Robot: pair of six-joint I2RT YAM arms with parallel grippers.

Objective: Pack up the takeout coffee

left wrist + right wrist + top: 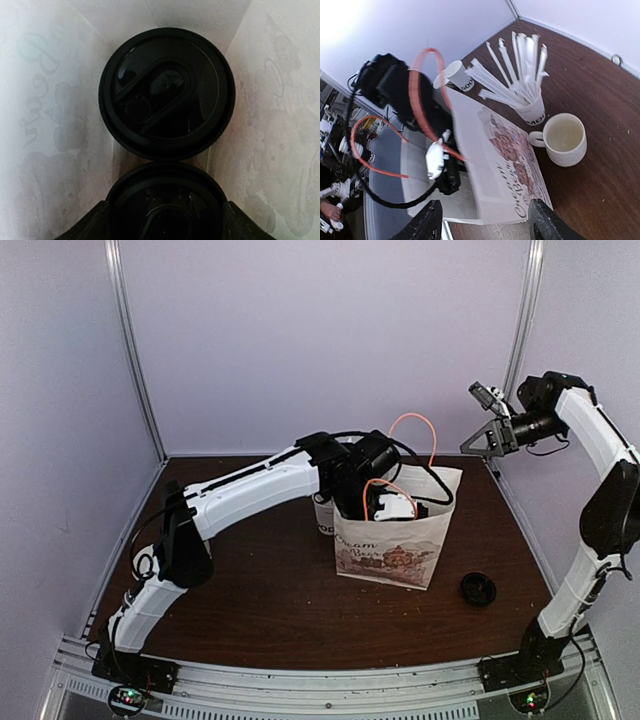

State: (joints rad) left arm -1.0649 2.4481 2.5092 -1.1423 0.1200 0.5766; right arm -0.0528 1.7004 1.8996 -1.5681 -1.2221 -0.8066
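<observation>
Well, both takeout coffees sit inside the paper bag. My left gripper is clamped round the near cup, whose black lid fills the space between the fingers. The far cup stands just ahead of it, bag walls close on either side. My right gripper hangs released, high up, with the mug and the stick-filled cup below and ahead of it.

Paper bag: script print on the front, top line reads "Cream"; the line below reads "Bear".
Cup of white sticks: black letters "MOC", cut off.
Lidless white cup: "GOO", cut off.
</observation>
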